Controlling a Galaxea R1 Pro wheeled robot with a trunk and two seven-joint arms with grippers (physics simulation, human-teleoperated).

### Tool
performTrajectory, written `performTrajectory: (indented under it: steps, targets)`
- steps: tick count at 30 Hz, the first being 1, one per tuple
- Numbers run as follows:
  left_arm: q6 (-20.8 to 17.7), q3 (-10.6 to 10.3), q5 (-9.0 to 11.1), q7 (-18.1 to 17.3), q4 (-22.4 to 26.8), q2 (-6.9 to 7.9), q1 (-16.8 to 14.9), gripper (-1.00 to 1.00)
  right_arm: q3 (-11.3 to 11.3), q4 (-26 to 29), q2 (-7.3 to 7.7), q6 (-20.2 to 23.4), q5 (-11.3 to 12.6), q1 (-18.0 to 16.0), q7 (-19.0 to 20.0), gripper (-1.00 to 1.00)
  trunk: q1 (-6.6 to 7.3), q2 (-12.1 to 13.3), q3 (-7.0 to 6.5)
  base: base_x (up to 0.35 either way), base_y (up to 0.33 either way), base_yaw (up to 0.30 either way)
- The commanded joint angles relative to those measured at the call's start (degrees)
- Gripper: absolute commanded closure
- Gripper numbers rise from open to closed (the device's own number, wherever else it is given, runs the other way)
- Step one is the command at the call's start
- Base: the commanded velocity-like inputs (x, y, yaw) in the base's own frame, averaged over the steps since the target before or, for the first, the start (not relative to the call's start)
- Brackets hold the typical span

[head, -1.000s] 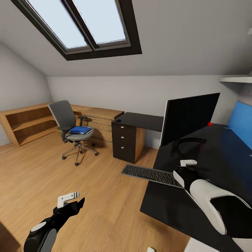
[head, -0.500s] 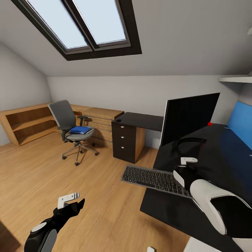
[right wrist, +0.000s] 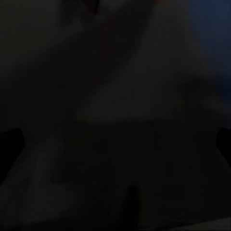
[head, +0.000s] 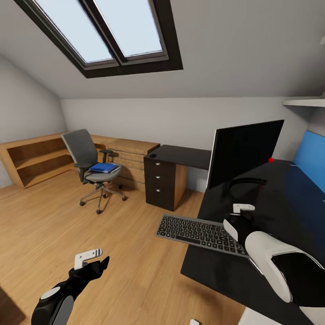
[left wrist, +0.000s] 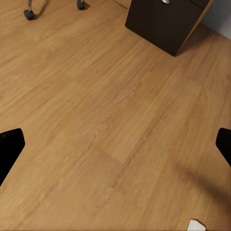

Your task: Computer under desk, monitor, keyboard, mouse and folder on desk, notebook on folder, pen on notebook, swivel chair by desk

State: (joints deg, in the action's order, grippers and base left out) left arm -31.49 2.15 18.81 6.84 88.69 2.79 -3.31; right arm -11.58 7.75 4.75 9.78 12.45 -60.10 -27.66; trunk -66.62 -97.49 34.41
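From the head view we see the right gripper [head: 241, 216] down over the black top of the desk [head: 275, 212], right at the near end of the keyboard [head: 201, 230]. Its fingertips are hidden behind the wrist, so we cannot tell whether it grasps the keyboard or merely touches it. In the right wrist view we make out dark finger tips at the two side edges, which suggests spread jaws, yet the picture is too dark to settle it. The keyboard lies half on the desk, its far half jutting out past the desk edge over the wooden floor [head: 135, 243].

Our left gripper [head: 92, 261] hangs low over the floor, holding nothing. In the left wrist view its black fingertips [left wrist: 9, 147] sit at opposite edges, wide apart, with bare floor between them and the drawer unit [left wrist: 163, 21] ahead.

The monitor [head: 243, 151] stands upright on the desk behind the right gripper. Well apart, across the room, the swivel chair [head: 92, 169] stands by the light-wood cabinets [head: 128, 155], with the blue folder [head: 104, 168] lying on its seat. A small red object [head: 271, 160] rests on the desk beside the monitor.
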Motion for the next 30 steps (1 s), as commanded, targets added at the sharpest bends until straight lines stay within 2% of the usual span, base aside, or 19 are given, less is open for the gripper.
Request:
performTrajectory:
  steps: [1, 6, 21, 25, 28, 30]
  targets:
    - [-0.2, -0.1, 0.6, 0.5, 0.1, 0.02, 0.0, -1.0, -0.5, 0.1, 0.01, 0.6, 0.9, 0.0, -0.2, -1.0, -0.01, 0.0, 0.06, 0.217, 0.0, 0.0]
    - [-0.2, -0.1, 0.6, 0.5, 0.0, 0.02, 0.0, -1.0, -0.7, 0.2, 0.0, 0.8, 2.0, 0.0, -0.2, -1.0, -0.01, 0.0, 0.06, 0.258, 0.0, 0.0]
    - [-0.3, -0.1, 0.6, 0.5, 0.0, 0.02, 0.0, -1.0, -0.7, 0.1, -0.07, 1.8, 2.6, 0.0, 0.0, -1.0, -0.01, 0.0, 0.06, 0.016, 0.0, 0.0]
    - [-0.3, -0.1, 0.6, 0.5, 0.0, 0.02, 0.0, -1.0, -0.2, 0.1, 0.07, 3.9, 5.2, 0.0, 2.9, -1.0, -0.01, 0.0, 0.06, 0.0, 0.0, 0.0]
    - [-0.3, -0.1, 0.6, 0.5, 0.0, 0.02, 0.0, -1.0, 0.0, 0.1, 0.35, 6.5, 8.7, 0.0, 7.9, -1.0, -0.01, 0.0, 0.06, 0.0, 0.0, 0.0]
    - [-0.3, -0.1, 0.6, 0.5, 0.0, 0.02, 0.0, -1.0, 0.1, 0.1, 0.41, 7.2, 9.3, 0.0, 8.9, -1.0, -0.01, 0.0, 0.06, 0.0, 0.0, 0.0]
